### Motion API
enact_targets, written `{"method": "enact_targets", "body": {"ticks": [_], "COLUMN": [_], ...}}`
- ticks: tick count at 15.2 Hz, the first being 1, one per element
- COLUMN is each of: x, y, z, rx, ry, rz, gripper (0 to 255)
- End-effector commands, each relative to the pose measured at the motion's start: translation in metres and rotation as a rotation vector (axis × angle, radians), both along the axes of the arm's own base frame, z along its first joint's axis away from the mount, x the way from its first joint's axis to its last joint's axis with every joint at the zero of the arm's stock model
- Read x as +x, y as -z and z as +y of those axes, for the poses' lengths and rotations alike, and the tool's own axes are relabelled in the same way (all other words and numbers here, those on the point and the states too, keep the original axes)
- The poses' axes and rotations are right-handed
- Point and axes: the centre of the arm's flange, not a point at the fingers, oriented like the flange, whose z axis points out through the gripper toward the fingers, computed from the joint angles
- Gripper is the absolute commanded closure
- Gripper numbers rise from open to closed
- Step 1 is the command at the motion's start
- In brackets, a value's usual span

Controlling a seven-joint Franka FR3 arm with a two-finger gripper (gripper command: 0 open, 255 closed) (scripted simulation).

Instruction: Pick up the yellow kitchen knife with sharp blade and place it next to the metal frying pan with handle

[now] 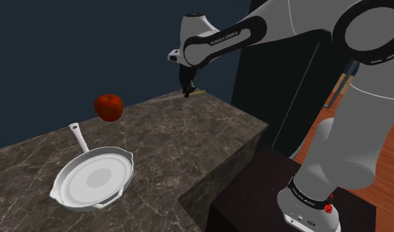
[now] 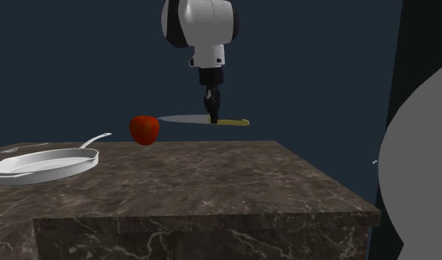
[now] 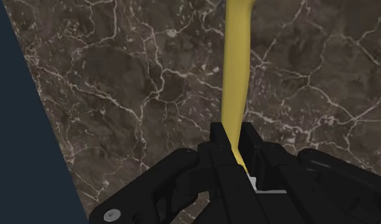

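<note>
- The dark, white-veined stone surface (image 1: 189,138) (image 2: 212,170) (image 3: 119,83) carries the pan and the apple. A dark blue wall stands behind it, and a strip of wooden floor (image 1: 321,132) shows past its near corner in the shoulder view.
- The white arm (image 1: 281,26) (image 2: 201,26) rises from the dark box stand (image 1: 248,198) at the shoulder view's lower right. It reaches up and left over the far corner of the surface, with the hand pointing straight down.
- The pale frying pan (image 1: 93,179) (image 2: 46,162) sits empty near the surface's edge at the shoulder view's lower left. Its thin handle points away toward the far side.
- The knife (image 1: 197,93) (image 2: 190,118) (image 3: 237,70) hangs level in the air over the far part of the surface. In the second exterior view, dark wall shows beneath it. Its grey blade points toward the apple, the tip ending just beside it. Its yellow handle sticks out the opposite way, which the wrist view shows running out from the jaws over the stone. The knife is well apart from the pan, and the apple lies between them in the second exterior view.
- The red apple (image 1: 109,107) (image 2: 144,129) sits at the far edge of the surface, beyond the end of the pan's handle.
- The black jaws are closed narrowly on the knife, clasping it about where the handle meets the blade, one finger on either side.
</note>
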Motion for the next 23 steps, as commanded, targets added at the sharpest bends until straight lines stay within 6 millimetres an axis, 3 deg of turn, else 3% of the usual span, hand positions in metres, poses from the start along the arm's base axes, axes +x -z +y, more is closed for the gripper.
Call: {"method": "enact_targets", "body": {"ticks": [1, 13, 23], "x": [0.003, 0.014, 0.015], "y": [-0.004, -0.004, 0.044], "z": [0.028, 0.186, 0.189], "rx": [0.0, 0.0, 0.0], "ry": [0.002, 0.002, 0.002], "rz": [0.0, 0.0, 0.0], "gripper": [255, 255, 255]}}
